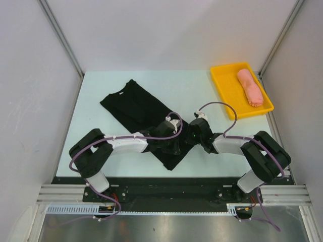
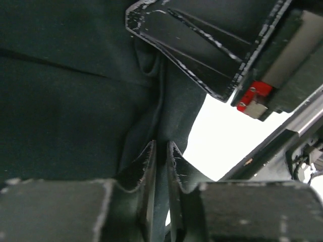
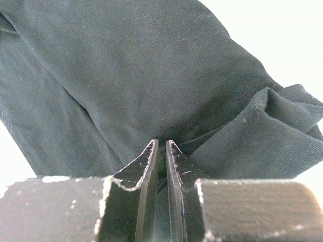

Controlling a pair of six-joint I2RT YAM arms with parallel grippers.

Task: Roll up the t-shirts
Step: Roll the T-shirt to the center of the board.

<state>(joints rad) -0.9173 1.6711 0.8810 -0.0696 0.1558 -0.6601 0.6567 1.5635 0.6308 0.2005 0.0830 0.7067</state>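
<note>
While the table [image 1: 202, 85] carries two shirts, only one of them looks unfinished. The black shirt [image 1: 132, 103] lies folded into a long strip, running slantwise from the far left toward the near middle. It is flat over most of its length and bunched at the near end. Well apart, at the far right corner, the yellow tray [image 1: 228, 84] holds the pink roll [image 1: 250, 88], which appears done.

Both arms meet at the near end of the black strip, close beside each other. The left gripper [image 2: 161, 149] has its fingers pressed almost together on a raised fold of the cloth. The right gripper [image 3: 161, 147] pinches the same end in the same way, with a thin ridge of cloth caught between its fingers and a puffed wad lying just beside them.

The step in hand seems to be the first turn of the roll. It probably goes best if both grippers carry the edge over together at one pace, low to the table, so the roll lies square across the strip. That loose wad wants tucking inside the first turn, or the roll may come out lopsided. Pulling upward could drag the strip out of its fold.
</note>
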